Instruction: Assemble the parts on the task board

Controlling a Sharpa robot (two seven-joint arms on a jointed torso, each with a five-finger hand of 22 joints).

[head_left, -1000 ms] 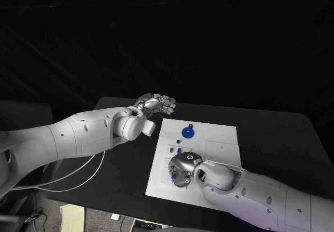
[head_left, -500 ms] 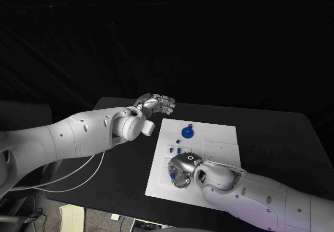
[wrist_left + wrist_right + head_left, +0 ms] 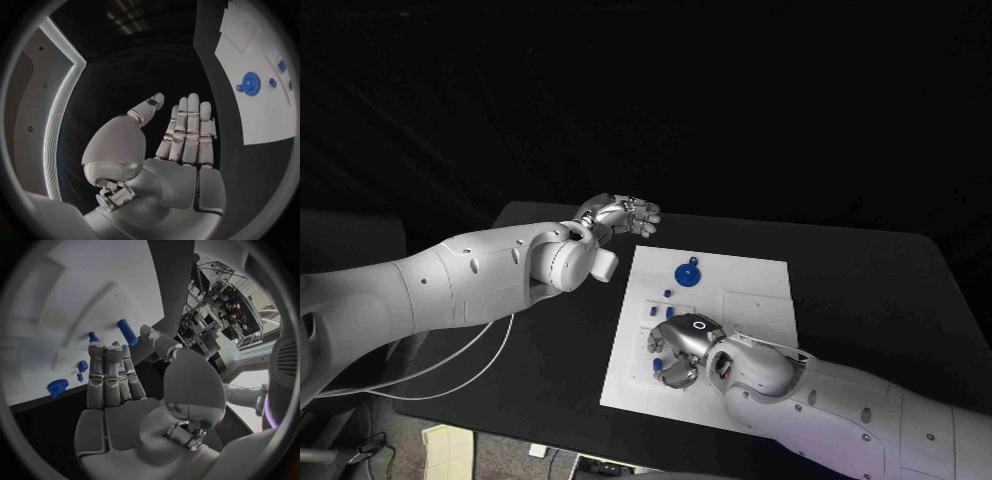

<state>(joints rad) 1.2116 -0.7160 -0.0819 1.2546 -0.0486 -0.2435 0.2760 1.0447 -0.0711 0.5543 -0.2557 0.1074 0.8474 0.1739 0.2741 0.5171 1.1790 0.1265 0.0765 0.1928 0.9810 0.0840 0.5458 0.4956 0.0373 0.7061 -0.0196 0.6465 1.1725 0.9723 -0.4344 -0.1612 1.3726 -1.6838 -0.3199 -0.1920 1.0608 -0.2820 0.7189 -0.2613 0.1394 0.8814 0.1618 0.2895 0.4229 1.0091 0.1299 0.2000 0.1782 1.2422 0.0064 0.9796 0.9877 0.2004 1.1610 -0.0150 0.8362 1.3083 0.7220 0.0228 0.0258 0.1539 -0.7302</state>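
The white task board (image 3: 750, 280) lies in the middle of the black table. A round blue part (image 3: 689, 272) sits near its far edge, with small blue parts (image 3: 669, 292) below it. My right hand (image 3: 678, 350) hovers over the board's near left area, its fingers (image 3: 106, 375) curved and holding nothing. Ahead of them lie a blue cylinder (image 3: 127, 332), a small blue peg (image 3: 92, 336) and a blue toothed piece (image 3: 57, 386). My left hand (image 3: 620, 213) hangs over the table's far left edge, off the board, with its fingers (image 3: 187, 125) extended and empty. The round blue part (image 3: 250, 83) also lies on the board (image 3: 262, 120) beside it.
Bare black table (image 3: 877, 280) stretches to the right of the board and a narrower strip (image 3: 560, 330) lies to its left. Pale outlined recesses (image 3: 759, 305) mark the board's right half.
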